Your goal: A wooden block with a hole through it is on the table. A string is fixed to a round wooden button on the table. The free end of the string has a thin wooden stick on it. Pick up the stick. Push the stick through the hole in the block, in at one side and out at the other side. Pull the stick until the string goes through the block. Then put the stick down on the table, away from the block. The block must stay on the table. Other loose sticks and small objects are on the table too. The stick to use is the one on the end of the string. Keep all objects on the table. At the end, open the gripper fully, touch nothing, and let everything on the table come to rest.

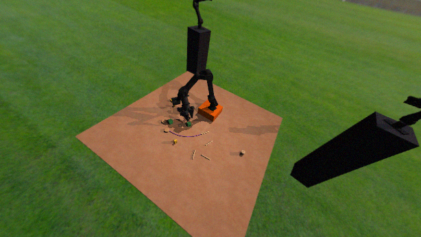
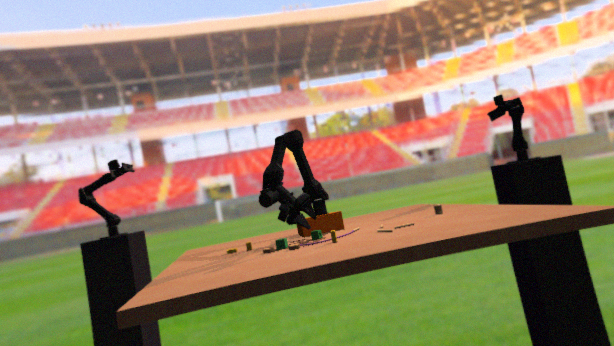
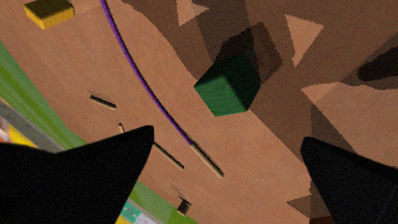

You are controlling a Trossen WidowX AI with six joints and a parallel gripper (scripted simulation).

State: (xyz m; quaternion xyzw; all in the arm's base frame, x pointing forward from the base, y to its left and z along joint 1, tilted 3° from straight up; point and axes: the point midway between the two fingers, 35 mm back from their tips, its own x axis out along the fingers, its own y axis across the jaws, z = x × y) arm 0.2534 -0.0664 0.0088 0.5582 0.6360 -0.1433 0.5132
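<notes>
The green block [image 1: 188, 124] [image 2: 317, 234] [image 3: 220, 95] stands on the table; its hole does not show clearly. My gripper [image 1: 190, 117] [image 3: 226, 138] is wide open and empty, above the table near this block. The round wooden button [image 1: 166, 130] [image 2: 294, 246] lies on the table. From it the purple string [image 1: 188, 136] [image 3: 148, 91] curves past the block to the thin wooden stick [image 1: 205, 133] [image 2: 356, 229] [image 3: 208, 160], which lies flat on the table. In the wrist view this stick shows between the finger outlines, beyond the block.
A second green block [image 1: 170, 121] [image 2: 282, 243] stands beside a wooden disc [image 1: 163, 121]. A yellow piece [image 1: 175, 141] [image 2: 334, 236] [image 3: 49, 14] stands near the string. Loose sticks [image 1: 208, 143] [image 1: 193, 154] [image 1: 205, 157] and a small cylinder [image 1: 243, 152] [image 2: 438, 209] lie farther out. The orange base [image 1: 210, 114] supports the arm.
</notes>
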